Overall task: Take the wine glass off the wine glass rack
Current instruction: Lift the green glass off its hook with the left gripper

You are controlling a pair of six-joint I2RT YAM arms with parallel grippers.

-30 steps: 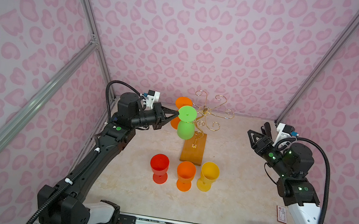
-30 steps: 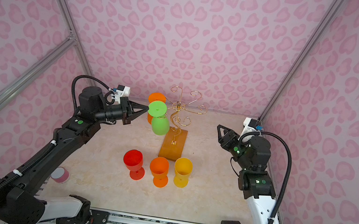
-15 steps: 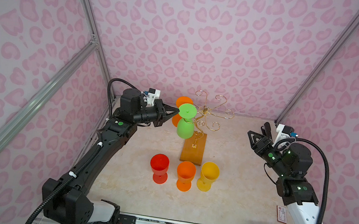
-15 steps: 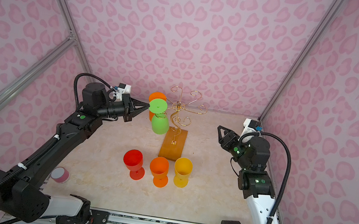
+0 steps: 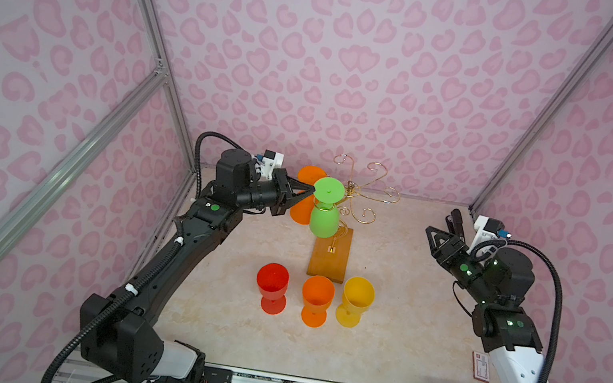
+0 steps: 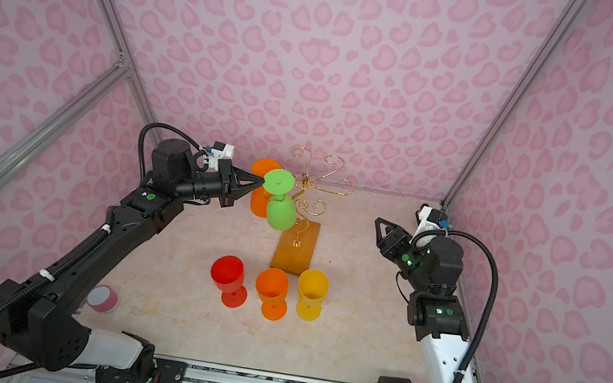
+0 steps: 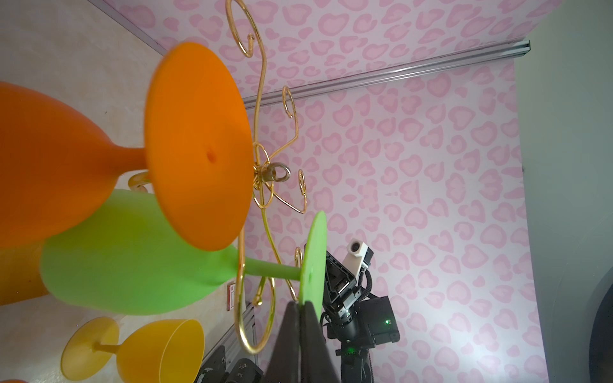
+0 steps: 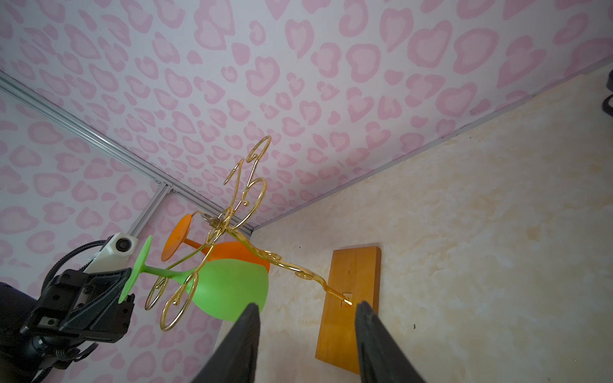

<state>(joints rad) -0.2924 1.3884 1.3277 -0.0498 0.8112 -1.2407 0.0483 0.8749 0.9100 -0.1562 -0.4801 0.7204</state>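
The wine glass rack, gold wire (image 5: pixel 363 193) on a wooden base (image 5: pixel 330 255) (image 6: pixel 295 247) (image 8: pixel 351 298), stands mid-table. A green wine glass (image 5: pixel 322 222) (image 6: pixel 280 215) (image 7: pixel 132 255) (image 8: pixel 232 291) hangs upside down on it, its stem still inside a wire curl. My left gripper (image 5: pixel 311 191) (image 6: pixel 261 182) (image 7: pixel 300 303) is shut on the rim of that glass's foot. An orange wine glass (image 5: pixel 299 210) (image 6: pixel 259 201) (image 7: pixel 195 146) (image 8: pixel 175 238) hangs just behind it. My right gripper (image 5: pixel 443 226) (image 6: pixel 382 230) (image 8: pixel 307 305) hovers open at the right, empty, pointing at the rack.
Three glasses stand upright in front of the base: red (image 5: pixel 273 279), orange (image 5: pixel 317 293) and yellow (image 5: pixel 357 294). A pink tape roll (image 6: pixel 102 298) lies by the left arm. A small red card (image 5: pixel 481 366) lies near the right arm. Patterned walls enclose the table.
My left wrist has shifted slightly toward the rack, carrying the green glass's foot with it; the glass still hangs on the wire. The right arm has not moved.
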